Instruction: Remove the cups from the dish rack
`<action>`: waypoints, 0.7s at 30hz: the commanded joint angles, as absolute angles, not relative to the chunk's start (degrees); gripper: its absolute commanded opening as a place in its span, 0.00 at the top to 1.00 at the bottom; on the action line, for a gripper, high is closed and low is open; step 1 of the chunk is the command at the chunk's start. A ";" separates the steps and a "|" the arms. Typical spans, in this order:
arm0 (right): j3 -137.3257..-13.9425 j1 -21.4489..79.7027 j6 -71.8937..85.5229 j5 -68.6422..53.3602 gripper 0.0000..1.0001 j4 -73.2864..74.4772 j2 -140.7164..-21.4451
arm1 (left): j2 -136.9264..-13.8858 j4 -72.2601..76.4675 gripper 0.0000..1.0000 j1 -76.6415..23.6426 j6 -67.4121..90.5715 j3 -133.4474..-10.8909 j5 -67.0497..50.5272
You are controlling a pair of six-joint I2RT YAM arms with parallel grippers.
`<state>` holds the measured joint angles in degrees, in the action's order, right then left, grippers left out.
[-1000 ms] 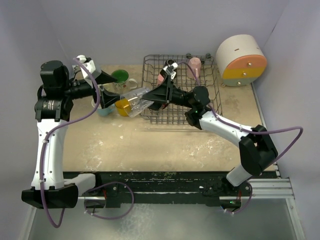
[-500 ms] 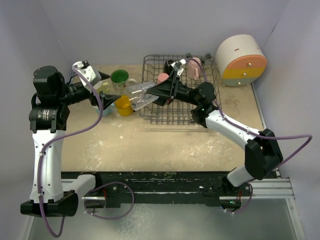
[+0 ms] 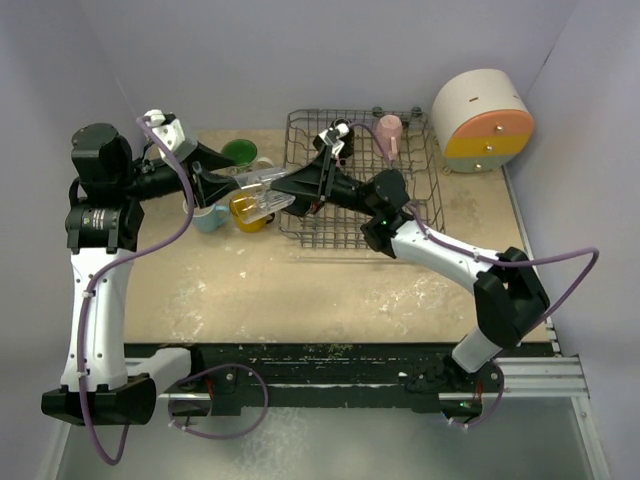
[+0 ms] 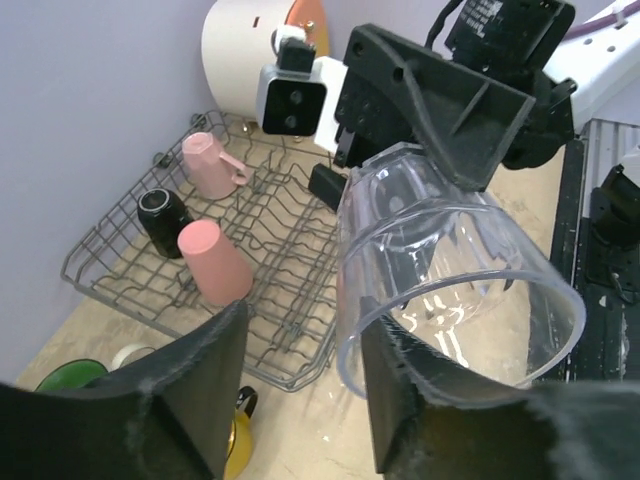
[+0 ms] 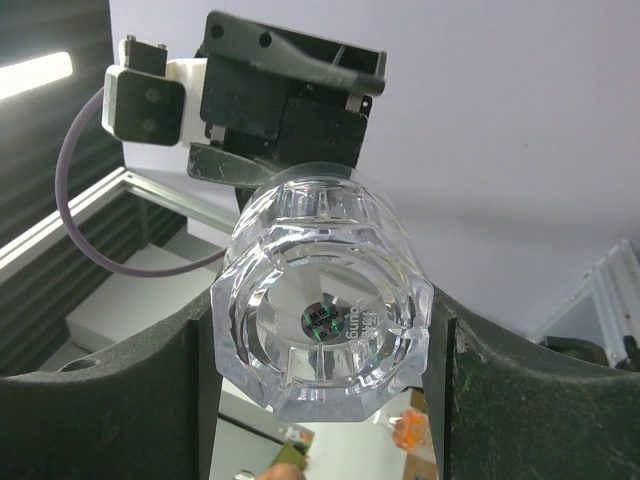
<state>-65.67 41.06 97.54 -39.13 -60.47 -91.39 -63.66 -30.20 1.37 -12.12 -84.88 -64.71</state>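
The clear glass point(image 3: 258, 192) hangs on its side in the air left of the dish rack point(image 3: 420, 190). My right gripper point(image 3: 285, 187) is shut on its base point(image 5: 320, 320). My left gripper point(image 3: 225, 185) is open at the glass's mouth point(image 4: 450, 290), one finger inside the rim and one outside. A pink mug point(image 4: 208, 165), a black mug point(image 4: 165, 218) and a salmon tumbler point(image 4: 213, 262) stand upside down in the rack point(image 4: 280, 230). On the table under the glass are a yellow-orange mug point(image 3: 247, 212), a light blue cup point(image 3: 208, 217) and a green-inside white mug point(image 3: 240, 153).
The round cream-orange-yellow drawer box point(image 3: 482, 120) stands at the back right beside the rack. The walls close in at the back and both sides. Bare tabletop point(image 3: 300, 290) lies in front of the rack and cups.
My right gripper has barely moved the glass. My left gripper pulled back, then came in to the glass's mouth.
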 commanded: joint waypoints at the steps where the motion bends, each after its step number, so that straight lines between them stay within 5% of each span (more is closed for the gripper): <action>1: -68.96 42.89 101.06 -35.89 1.00 -68.96 -92.22 | -63.55 -27.17 0.56 1.05 -10.50 -84.48 -67.34; 4: -68.86 43.30 101.71 -35.36 1.00 -70.13 -92.61 | -63.62 -29.28 0.70 1.05 -12.39 -84.46 -67.14; 7: -69.94 43.75 101.86 -36.35 0.95 -70.11 -93.62 | -63.81 -30.10 0.71 1.06 -13.10 -83.78 -67.07; 9: -70.43 43.88 102.09 -37.25 0.76 -70.01 -94.62 | -63.84 -29.99 0.74 1.05 -13.05 -83.07 -67.15; 12: -69.22 42.78 102.54 -40.27 0.38 -69.64 -94.91 | -63.80 -30.77 1.00 1.05 -13.68 -82.34 -64.58; 15: -66.50 38.08 98.13 -41.29 0.04 -63.09 -92.05 | -64.29 -35.80 1.00 1.05 -20.77 -82.82 -59.05; 21: -70.46 26.80 69.86 -39.75 0.00 -22.01 -85.72 | -71.46 -50.98 1.00 1.05 -31.39 -87.51 -43.58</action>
<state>-65.95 33.89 91.79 -41.32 -48.75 -91.79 -67.11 -40.40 0.71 -22.20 -84.07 -55.64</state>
